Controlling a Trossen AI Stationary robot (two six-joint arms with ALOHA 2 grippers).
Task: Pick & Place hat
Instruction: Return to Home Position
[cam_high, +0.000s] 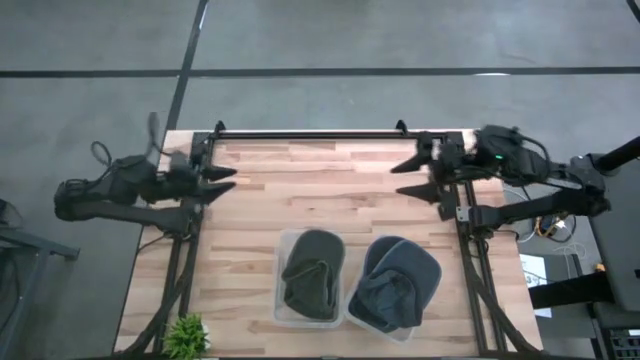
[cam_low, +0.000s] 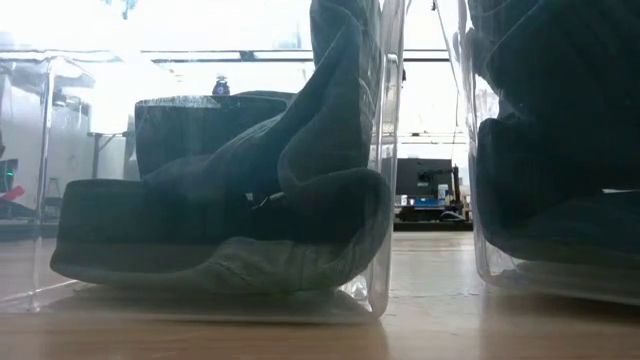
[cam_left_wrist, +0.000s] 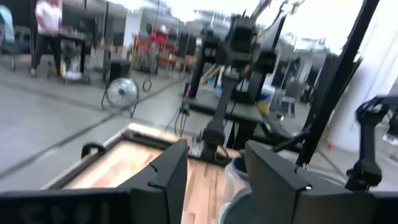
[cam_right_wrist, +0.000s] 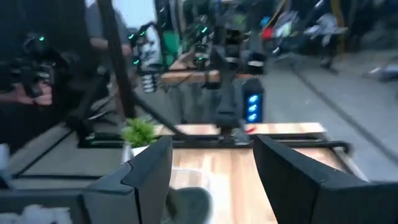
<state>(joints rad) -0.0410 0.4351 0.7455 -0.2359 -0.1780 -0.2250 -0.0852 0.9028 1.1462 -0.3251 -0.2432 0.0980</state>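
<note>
L gripper (cam_high: 226, 181) hangs at the table's left edge, centre-left of the high frame, fingers (cam_left_wrist: 166, 182) part open w/ nothing between them. R gripper (cam_high: 400, 181) mirrors it at the right edge, centre-right of frame, fingers (cam_right_wrist: 148, 177) likewise part open & empty. Both point inward over bare wood, well apart from each other and from the bins. In the lower centre of the high frame two clear bins sit side by side: the left bin (cam_high: 281, 305) holds a crumpled dark cap (cam_high: 312, 272), the right bin (cam_high: 356, 316) holds blue-grey caps (cam_high: 400, 280), count can't be told. In the low view the dark cap slumps against its bin's wall. A small green plant (cam_high: 187, 337) sits at the table's lower-left corner. The table (cam_high: 300, 195) is pale plank wood w/ black frame rails, grey concrete floor around it. The room beyond is a workshop: floor fan (cam_left_wrist: 121, 93) & a person (cam_left_wrist: 46, 25) at upper left of the left wrist view.
</note>
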